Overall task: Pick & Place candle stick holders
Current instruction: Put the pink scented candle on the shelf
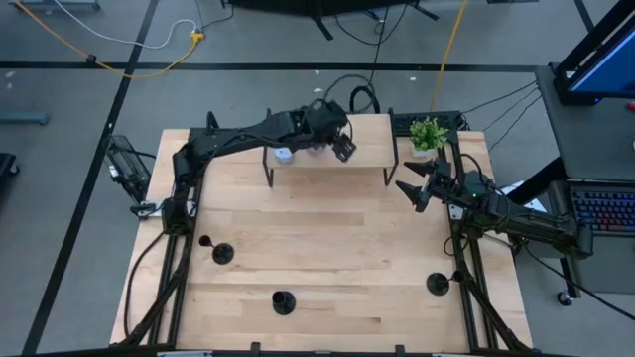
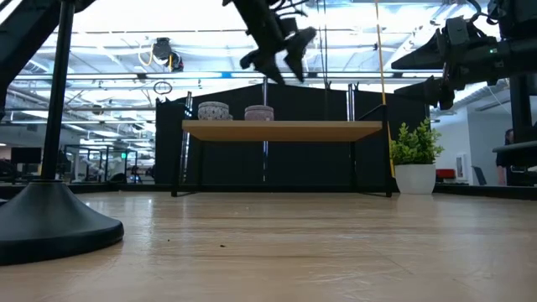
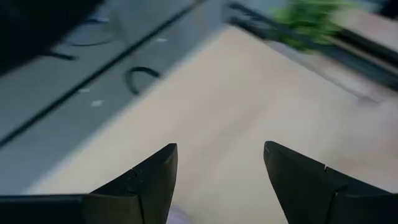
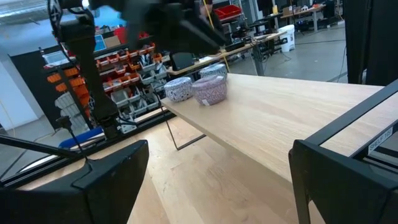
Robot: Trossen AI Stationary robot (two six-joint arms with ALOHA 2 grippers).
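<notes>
Three matte-black candle stick holders stand on their disc bases on the wooden table: one at the near left (image 1: pixel 220 253), one near the front edge (image 1: pixel 283 301), one at the near right (image 1: pixel 436 284). One base looms close in the low view (image 2: pixel 59 220). My left gripper (image 1: pixel 343 149) is open and empty above the raised shelf (image 1: pixel 327 159); it also shows in the low view (image 2: pixel 278 57) and in its wrist view (image 3: pixel 221 174). My right gripper (image 1: pixel 415 188) is open and empty, in the air by the shelf's right end (image 4: pixel 217 180).
Round candle tins (image 2: pixel 213 110) (image 2: pixel 258 112) stand on the shelf's left part, also seen in the right wrist view (image 4: pixel 199 89). A potted green plant (image 1: pixel 428 133) stands at the far right corner. Bare table lies between the shelf and the holders.
</notes>
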